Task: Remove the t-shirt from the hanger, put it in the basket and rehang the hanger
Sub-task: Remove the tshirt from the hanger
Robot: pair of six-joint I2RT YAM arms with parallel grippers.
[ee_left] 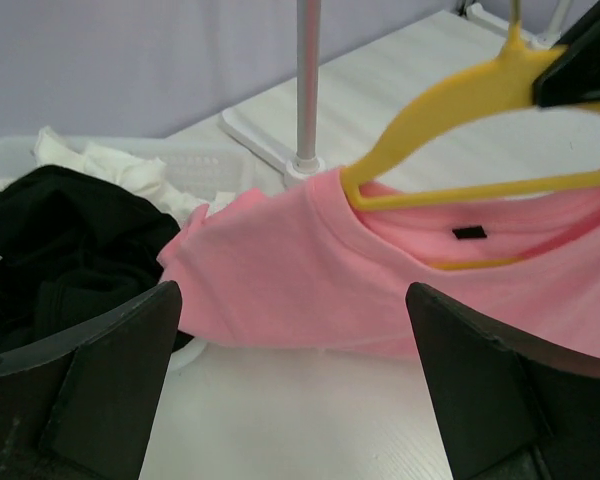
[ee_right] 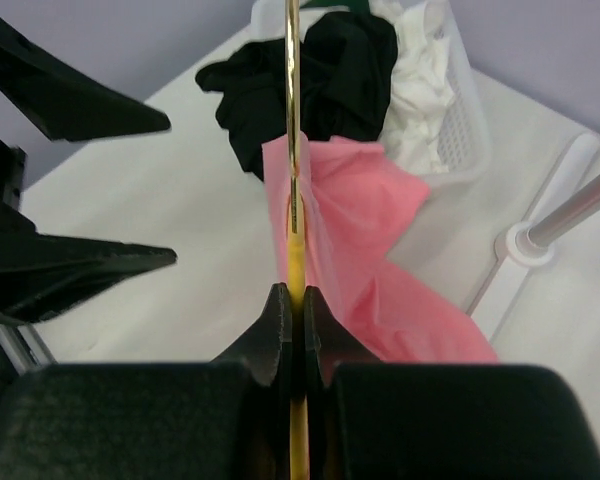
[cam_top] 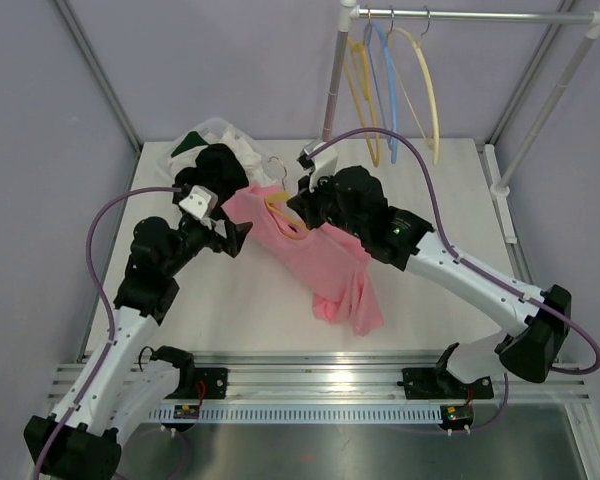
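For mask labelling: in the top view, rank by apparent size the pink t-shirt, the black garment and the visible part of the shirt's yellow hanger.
1. pink t-shirt, clearly the largest.
2. black garment.
3. yellow hanger, mostly hidden inside the shirt.

Your left arm (cam_top: 130, 330) is angling up from its base and folding forward at the elbow, holding its wrist high. Your left gripper (ee_left: 292, 295) is standing wide open, its two fingers (ee_left: 110, 380) spreading to either side with nothing touching them. Your right arm (cam_top: 470, 275) is lying stretched out long, its wrist pointing toward that open pincer. Your right gripper (ee_right: 292, 300) is pinching tight on the yellow hanger (ee_right: 294, 150), which is running straight out ahead of its fingertips. The two pincers are facing each other, near but apparently not touching.
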